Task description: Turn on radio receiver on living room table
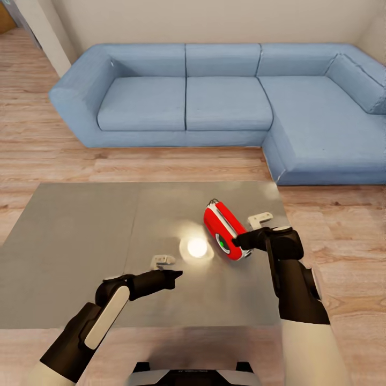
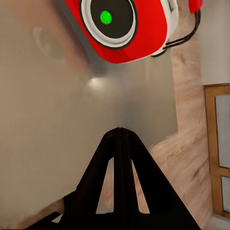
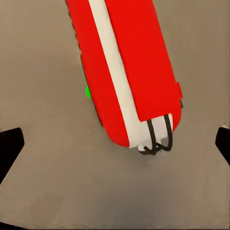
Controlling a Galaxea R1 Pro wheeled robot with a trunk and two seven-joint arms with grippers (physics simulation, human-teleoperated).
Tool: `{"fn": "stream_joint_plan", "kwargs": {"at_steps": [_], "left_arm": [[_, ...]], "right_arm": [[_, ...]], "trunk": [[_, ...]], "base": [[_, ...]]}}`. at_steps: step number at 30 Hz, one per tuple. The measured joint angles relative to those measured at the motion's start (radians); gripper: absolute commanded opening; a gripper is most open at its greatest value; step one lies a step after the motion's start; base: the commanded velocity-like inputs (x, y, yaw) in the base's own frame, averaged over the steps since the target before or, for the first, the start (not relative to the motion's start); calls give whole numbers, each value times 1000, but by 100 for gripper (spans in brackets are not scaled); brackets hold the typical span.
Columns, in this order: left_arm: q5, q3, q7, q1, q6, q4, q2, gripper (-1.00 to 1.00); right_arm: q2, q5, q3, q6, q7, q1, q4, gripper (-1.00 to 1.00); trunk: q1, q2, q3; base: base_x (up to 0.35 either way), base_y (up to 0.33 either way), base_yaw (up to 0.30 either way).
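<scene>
Right claw spread beside radio receiver, green dial light

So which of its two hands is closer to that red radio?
The right hand, right beside the radio near its dial end. The left hand hovers farther back over the grey table, fingers shut.

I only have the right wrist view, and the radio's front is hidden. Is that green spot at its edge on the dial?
Observer: Yes, the left wrist view shows the radio receiver with a green dot at the centre of its round dial.
Operator: Where's my left gripper?
Observer: The left gripper hangs over the table, jaws shut, apart from the radio.
Operator: And the right, from the head?
Observer: The right gripper is beside the dial face; contact unclear.
</scene>
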Motion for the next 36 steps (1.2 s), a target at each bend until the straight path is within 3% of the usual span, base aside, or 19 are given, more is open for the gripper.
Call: {"fn": "stream_joint_plan", "kwargs": {"at_steps": [6, 20, 25, 32, 33, 34, 35, 36], "left_arm": [[0, -1, 0, 0, 0, 0, 0, -100], [0, -1, 0, 0, 0, 0, 0, -100], [0, -1, 0, 0, 0, 0, 0, -100], [-1, -4, 0, 0, -14, 4, -1, -100], [0, -4, 0, 0, -24, 4, -1, -100], [5, 0, -4, 0, -40, 2, 3, -100], [7, 1, -6, 0, -41, -1, 8, -100], [8, 1, -6, 0, -41, -2, 10, -100]], "right_arm": [[0, 0, -4, -1, -2, 0, 0, 100], [0, 0, -10, -2, -6, 0, 0, 100], [0, 1, -39, -4, -6, 0, 0, 100], [-4, 3, -123, -12, -6, 0, 2, 100], [-14, 4, -139, -12, -5, 0, 2, 100], [-72, 7, -172, -15, 1, 0, 5, 100], [-96, -2, -179, -12, 4, 0, 5, 100], [-104, -5, -182, -12, 6, 0, 5, 100]], "trunk": [[0, 0, 7], [0, 0, 29], [0, 0, 37], [0, 0, 48], [0, 0, 49], [0, 0, 51], [0, 0, 52], [0, 0, 54]], "base": [[-255, 0, 0], [-14, 0, 0], [0, 0, 0], [0, 0, 0], [0, 0, 0], [0, 0, 0], [0, 0, 0], [0, 0, 0]]}}
